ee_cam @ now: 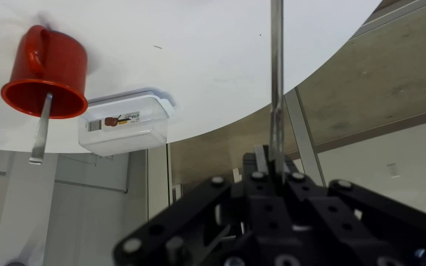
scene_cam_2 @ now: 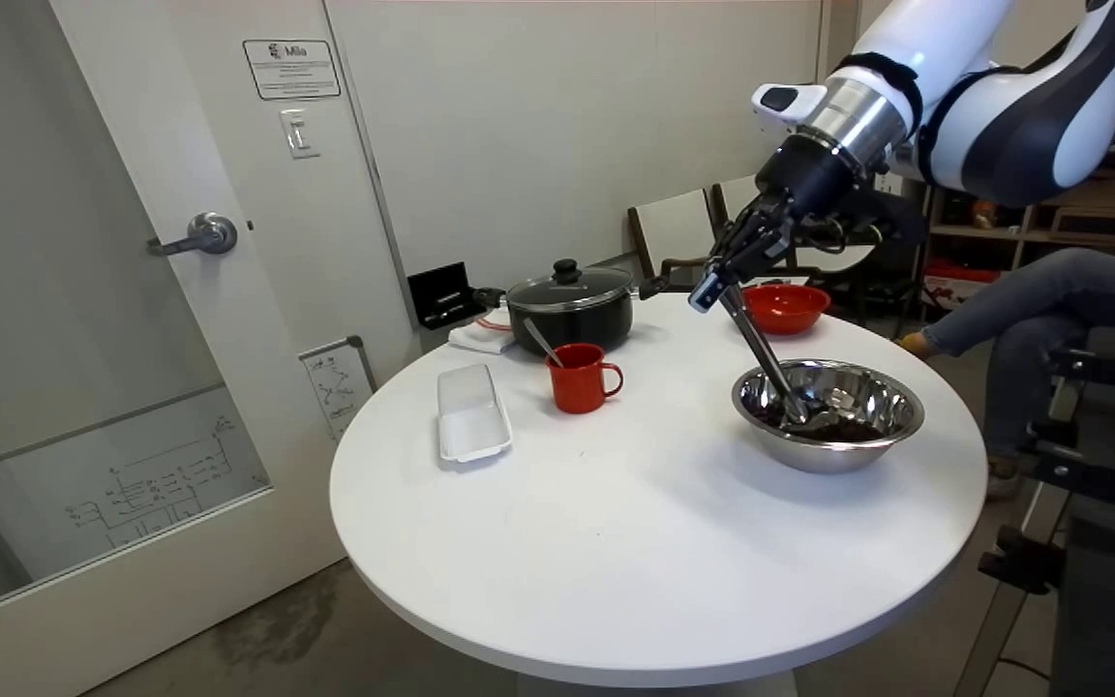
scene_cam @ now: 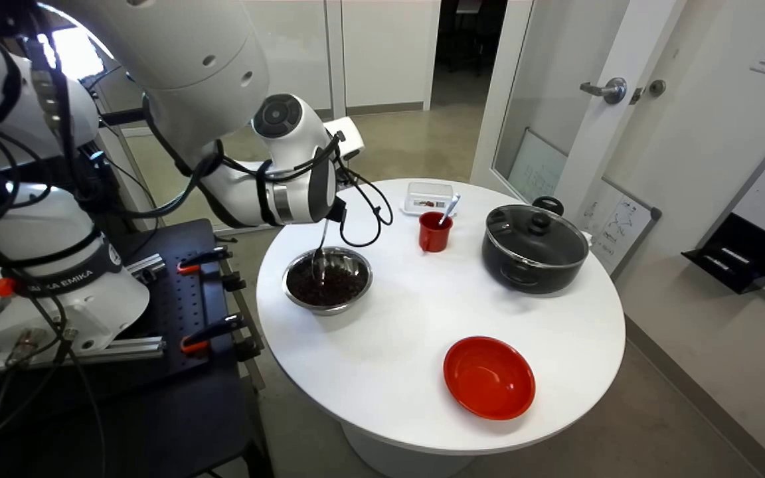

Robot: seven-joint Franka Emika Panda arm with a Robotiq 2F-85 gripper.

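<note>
My gripper (ee_cam: 272,162) is shut on a long metal utensil (ee_cam: 277,55), which runs up out of the top of the wrist view. It shows there as a single thin shaft. In both exterior views the gripper (scene_cam_2: 715,287) stands above a steel bowl (scene_cam_2: 824,459), and the utensil (scene_cam_2: 761,344) slants down from the fingers into it. Dark loose contents (scene_cam: 333,282) fill the lower part of the bowl, and the utensil's broad end reaches down to them. How deep the end sits in the contents cannot be made out.
On the round white table (scene_cam: 416,318) stand a red mug (scene_cam: 435,232) with a spoon in it, a clear plastic box (scene_cam: 427,198), a lidded black pot (scene_cam: 534,249) and a red bowl (scene_cam: 489,378). A person's legs (scene_cam_2: 988,324) show beyond the table.
</note>
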